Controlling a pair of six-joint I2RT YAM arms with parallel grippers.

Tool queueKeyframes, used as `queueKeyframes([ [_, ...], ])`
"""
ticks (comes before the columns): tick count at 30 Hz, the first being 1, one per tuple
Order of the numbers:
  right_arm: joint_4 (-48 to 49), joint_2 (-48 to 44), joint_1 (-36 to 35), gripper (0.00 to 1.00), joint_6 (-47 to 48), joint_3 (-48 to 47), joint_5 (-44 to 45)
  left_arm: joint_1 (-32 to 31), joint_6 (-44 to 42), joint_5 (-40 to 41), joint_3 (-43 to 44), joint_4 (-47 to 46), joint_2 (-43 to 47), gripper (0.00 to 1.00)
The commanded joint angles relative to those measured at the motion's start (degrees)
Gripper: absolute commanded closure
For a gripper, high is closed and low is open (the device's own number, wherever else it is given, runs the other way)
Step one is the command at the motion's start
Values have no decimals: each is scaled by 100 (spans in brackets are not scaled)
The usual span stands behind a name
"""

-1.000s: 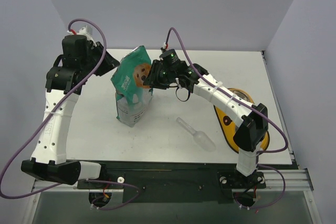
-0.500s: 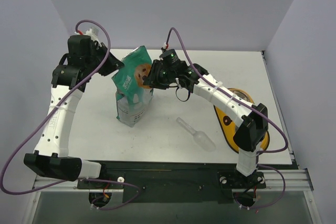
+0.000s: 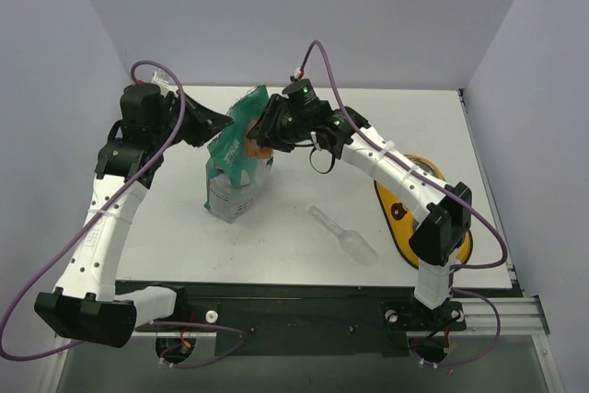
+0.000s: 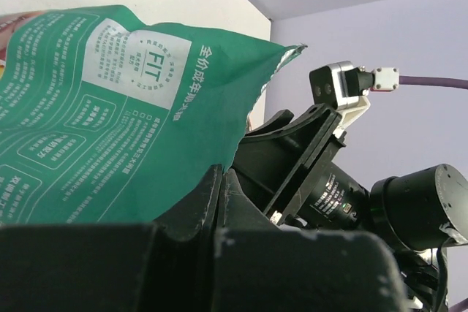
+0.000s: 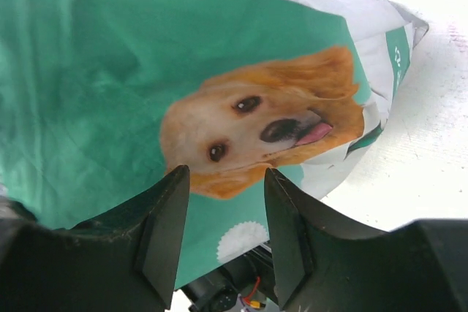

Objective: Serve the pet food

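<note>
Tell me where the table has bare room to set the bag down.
Free: the far right corner behind the yellow bowl; the near strip between the bag and the scoop; the patch left of the bag. Crowded: around the bag's top, and the right edge by the bowl.

bag [image 3: 237, 161] stands left of centre, left gripper [image 3: 213, 126] and right gripper [image 3: 260, 138] crowding its top — tight. scoop [image 3: 345, 235] lies near centre, yellow dish [image 3: 398, 214] right — far-right table [image 3: 414, 117] open.
</note>
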State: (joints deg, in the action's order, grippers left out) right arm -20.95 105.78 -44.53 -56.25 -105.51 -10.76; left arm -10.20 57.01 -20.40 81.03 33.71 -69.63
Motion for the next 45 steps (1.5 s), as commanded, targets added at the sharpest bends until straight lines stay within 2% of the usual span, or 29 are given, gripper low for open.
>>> queueKeyframes([
  [1, -286, -110, 94, 57, -534, -452, 373, -114, 293, -139, 290, 118, 177, 100],
  [4, -673, 13, 120, 56, -808, -996, 514, -140, 590, -332, 176, -233, 291, 100],
  [8, -560, -66, 85, 50, -1028, -971, 479, -246, 1636, -666, -394, -812, 432, 100],
  [10, -376, -197, 94, 43, -1107, -796, 505, -359, 2006, -641, -483, -1217, 476, 100],
  [12, -296, -294, 111, 39, -1178, -681, 575, -465, 1963, -553, -344, -1131, 441, 100],
  [15, -296, -295, 138, 38, -1204, -777, 628, -562, 1691, -351, -158, -596, 432, 100],
  [27, 161, -725, 68, 35, -1275, -356, 593, -685, 1637, -157, -176, -436, 573, 100],
  [34, 231, -796, 15, 36, -1204, -251, 549, -685, 1611, -87, -185, -383, 582, 100],
  [41, 328, -839, -11, 48, -1213, -31, 470, -685, 1602, -16, -193, -357, 564, 100],
  [45, 399, -770, -3, 49, -1204, -30, 365, -703, 1602, -51, -202, -409, 529, 100],
])
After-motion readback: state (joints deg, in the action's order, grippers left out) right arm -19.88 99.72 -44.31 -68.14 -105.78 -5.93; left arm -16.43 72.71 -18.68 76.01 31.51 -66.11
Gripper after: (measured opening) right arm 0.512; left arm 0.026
